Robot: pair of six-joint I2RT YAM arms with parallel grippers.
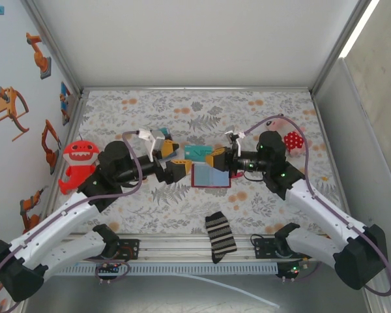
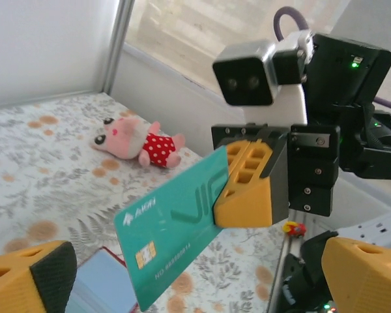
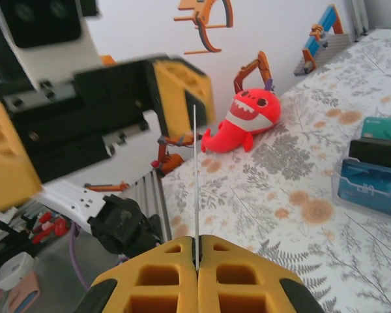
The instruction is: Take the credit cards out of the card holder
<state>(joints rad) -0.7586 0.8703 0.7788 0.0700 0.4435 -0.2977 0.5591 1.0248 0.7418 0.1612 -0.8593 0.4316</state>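
A teal credit card (image 2: pixel 173 228) with a gold chip hangs in the air, pinched at one end by my right gripper (image 2: pixel 238 195), which is shut on it. In the right wrist view the card (image 3: pixel 195 176) shows edge-on, rising from between the closed yellow fingers (image 3: pixel 156 287). The dark-red card holder (image 1: pixel 210 177) lies open on the table below, its blue-grey pockets facing up. My left gripper (image 1: pixel 175 158) is open just left of the card holder, its fingers (image 2: pixel 36 274) spread wide with nothing between them.
A red shark plush (image 1: pixel 78 160) lies at the left wall and a pink plush in a red dotted dress (image 1: pixel 289 138) at the right. A striped sock (image 1: pixel 220 236) lies near the front rail. A clear plastic holder with teal, black and blue cards sits further back.
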